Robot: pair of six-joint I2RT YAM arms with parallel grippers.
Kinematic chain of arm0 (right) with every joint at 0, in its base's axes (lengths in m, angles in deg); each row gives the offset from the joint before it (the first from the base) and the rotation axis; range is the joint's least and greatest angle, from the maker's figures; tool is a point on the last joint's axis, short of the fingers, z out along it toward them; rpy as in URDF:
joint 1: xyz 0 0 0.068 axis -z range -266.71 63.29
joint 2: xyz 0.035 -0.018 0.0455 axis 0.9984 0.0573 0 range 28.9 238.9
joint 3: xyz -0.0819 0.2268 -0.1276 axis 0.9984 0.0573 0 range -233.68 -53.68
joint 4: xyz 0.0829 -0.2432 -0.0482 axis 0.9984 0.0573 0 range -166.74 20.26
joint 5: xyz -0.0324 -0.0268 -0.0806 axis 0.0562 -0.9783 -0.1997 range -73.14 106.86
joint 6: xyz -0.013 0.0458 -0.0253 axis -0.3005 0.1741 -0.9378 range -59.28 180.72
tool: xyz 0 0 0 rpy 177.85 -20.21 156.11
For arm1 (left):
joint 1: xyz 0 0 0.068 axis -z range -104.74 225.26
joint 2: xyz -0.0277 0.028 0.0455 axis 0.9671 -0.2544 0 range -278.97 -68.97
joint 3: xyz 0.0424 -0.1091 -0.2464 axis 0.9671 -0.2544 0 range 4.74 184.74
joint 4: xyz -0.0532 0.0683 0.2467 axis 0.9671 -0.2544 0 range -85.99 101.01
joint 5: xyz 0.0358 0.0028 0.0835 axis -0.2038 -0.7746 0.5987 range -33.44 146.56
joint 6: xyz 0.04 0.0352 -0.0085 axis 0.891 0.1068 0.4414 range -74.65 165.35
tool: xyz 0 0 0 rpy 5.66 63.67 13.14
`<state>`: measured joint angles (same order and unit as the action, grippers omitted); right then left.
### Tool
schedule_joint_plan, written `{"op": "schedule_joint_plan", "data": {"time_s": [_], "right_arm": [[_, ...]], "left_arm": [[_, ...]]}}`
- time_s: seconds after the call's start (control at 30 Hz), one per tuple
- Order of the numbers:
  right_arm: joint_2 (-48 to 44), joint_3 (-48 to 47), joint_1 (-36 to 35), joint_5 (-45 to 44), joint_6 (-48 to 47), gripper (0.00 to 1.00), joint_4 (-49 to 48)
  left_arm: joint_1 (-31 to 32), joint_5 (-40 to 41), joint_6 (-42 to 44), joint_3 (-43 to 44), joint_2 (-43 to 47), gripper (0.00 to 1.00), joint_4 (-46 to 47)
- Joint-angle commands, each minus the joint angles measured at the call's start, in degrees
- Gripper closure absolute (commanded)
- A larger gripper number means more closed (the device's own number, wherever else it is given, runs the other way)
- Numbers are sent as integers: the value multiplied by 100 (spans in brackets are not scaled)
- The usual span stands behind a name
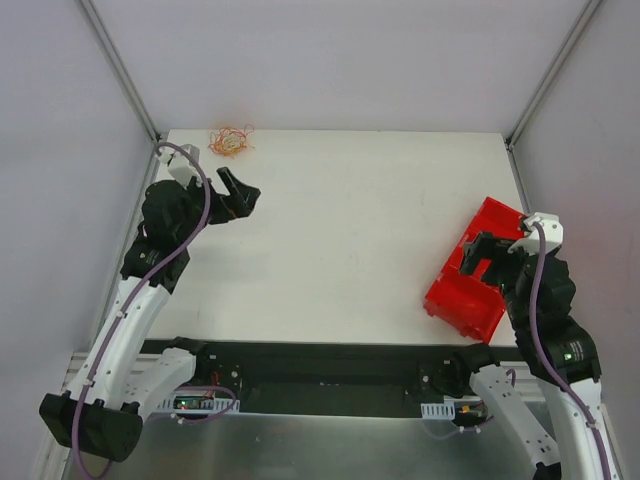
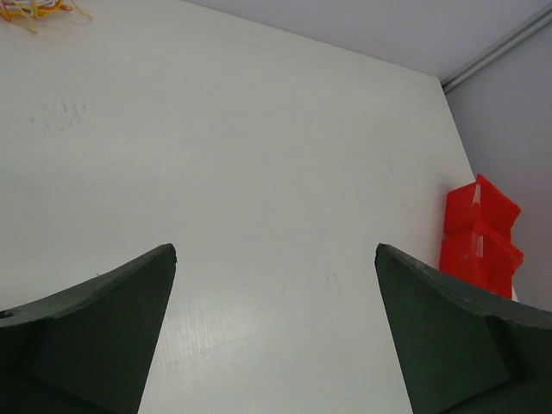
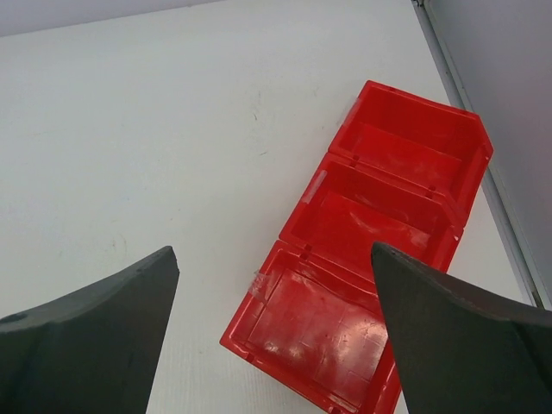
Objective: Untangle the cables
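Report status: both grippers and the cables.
Left gripper open, empty. Right gripper open over red bins. Cables tangled, far left corner, untouched. Nothing blocking them.

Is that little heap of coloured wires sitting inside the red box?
No, the cables lie on the table at its far left corner, well away from the red box at the right.

Robot lab cell: white table (image 1: 340, 230) w/ plain grey walls (image 1: 50, 150), alu posts (image 1: 121, 68).
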<state>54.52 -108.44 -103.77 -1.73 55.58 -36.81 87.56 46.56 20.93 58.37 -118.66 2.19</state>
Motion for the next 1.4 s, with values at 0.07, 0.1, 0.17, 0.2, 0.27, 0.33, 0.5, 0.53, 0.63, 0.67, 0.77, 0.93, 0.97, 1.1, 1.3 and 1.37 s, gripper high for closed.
{"op": "schedule_joint_plan", "data": {"time_s": [0.07,0.1,0.17,0.2,0.27,0.33,0.5,0.53,0.63,0.67,0.77,0.93,0.97,1.1,1.3,1.37], "right_arm": [[-163,141,36,118,-48,4,-204],[-198,176,36,154,-83,4,-204],[-198,238,36,154,-162,4,-195],[-198,264,36,110,-188,4,-187],[-181,326,27,-13,-250,4,-160],[-181,343,36,-188,-294,4,-125],[-251,326,27,-75,-329,4,-186],[-277,335,27,-22,-346,4,-204],[-339,352,27,22,-338,4,-169],[-365,370,36,31,-338,4,-169],[-436,492,36,48,-285,4,-265],[-392,590,27,216,-241,4,-301],[-366,563,27,154,-241,4,-266],[-339,510,36,66,-276,4,-187],[-208,546,36,241,-241,4,-143],[-15,441,27,434,-233,4,15]], "left_arm": [[-25,358,-1292,226,-1119,1,354],[-34,506,-1449,323,-1348,1,363],[-130,884,-2037,420,-1796,1,450],[-235,964,-2327,386,-1964,1,686],[-446,965,-2811,62,-2306,1,1554],[-683,921,-3373,-263,-2754,1,2565],[-1080,569,-4114,-546,-4300,1,4834],[-1097,613,-4132,-485,-4582,1,5124],[-1185,552,-4167,58,-5548,1,5496],[-1186,560,-4193,330,-5865,1,5487],[-1387,534,-4219,1182,-6735,4,5287],[-1475,902,-4571,2168,-7686,10,5250],[-1467,964,-4632,2300,-7809,10,5215],[-1502,1482,-4650,3257,-8327,8,4453],[-1809,246,-4852,5340,-9663,28,3651],[-1906,16,-4923,5379,-9726,47,3659]]}}
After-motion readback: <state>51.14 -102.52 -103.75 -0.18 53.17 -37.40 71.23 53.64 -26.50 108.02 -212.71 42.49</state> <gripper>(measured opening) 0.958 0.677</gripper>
